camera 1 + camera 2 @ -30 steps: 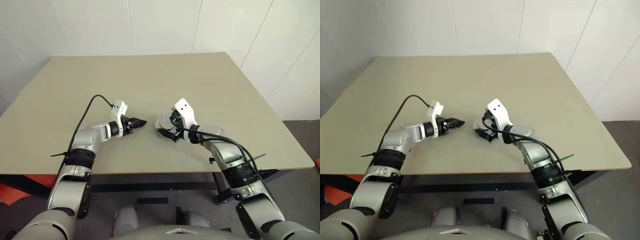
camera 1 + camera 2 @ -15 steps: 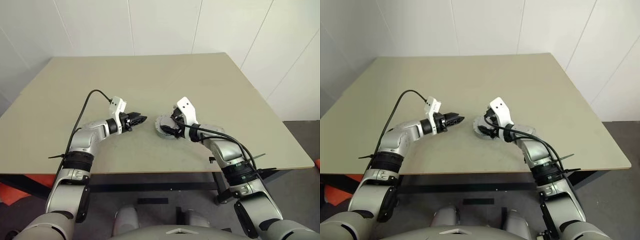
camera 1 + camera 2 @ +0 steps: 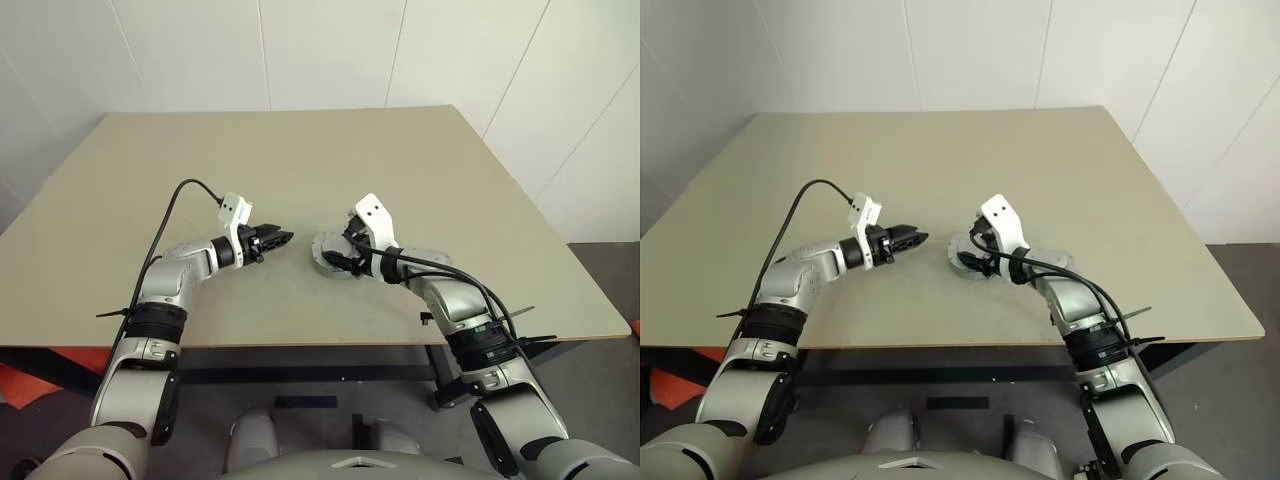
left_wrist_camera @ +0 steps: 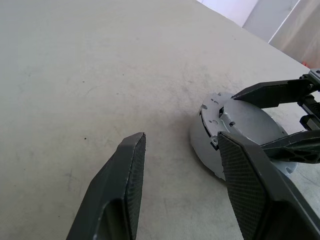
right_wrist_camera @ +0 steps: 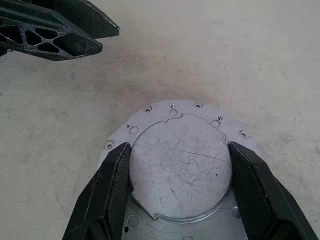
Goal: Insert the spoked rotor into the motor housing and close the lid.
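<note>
The motor housing (image 5: 172, 107) is a silvery round body with a holed flange, lying on the table between my two arms (image 3: 322, 256). The lid (image 5: 180, 175), a flat scratched silver disc, sits on top of it. My right gripper (image 5: 178, 146) reaches in from the right, its fingers (image 5: 112, 185) pressed against opposite edges of the lid. My left gripper (image 4: 181, 136) hovers open just left of the housing (image 4: 207, 145), pointing at it with nothing between its fingers (image 4: 125, 185). The spoked rotor is hidden.
The beige table (image 3: 300, 150) stretches far behind and to both sides of the housing. Its front edge (image 3: 300, 345) runs close below the arms. A white wall stands behind the table.
My right gripper's fingers have come together onto the edges of the lid. The left gripper has turned slightly and risen a little.
</note>
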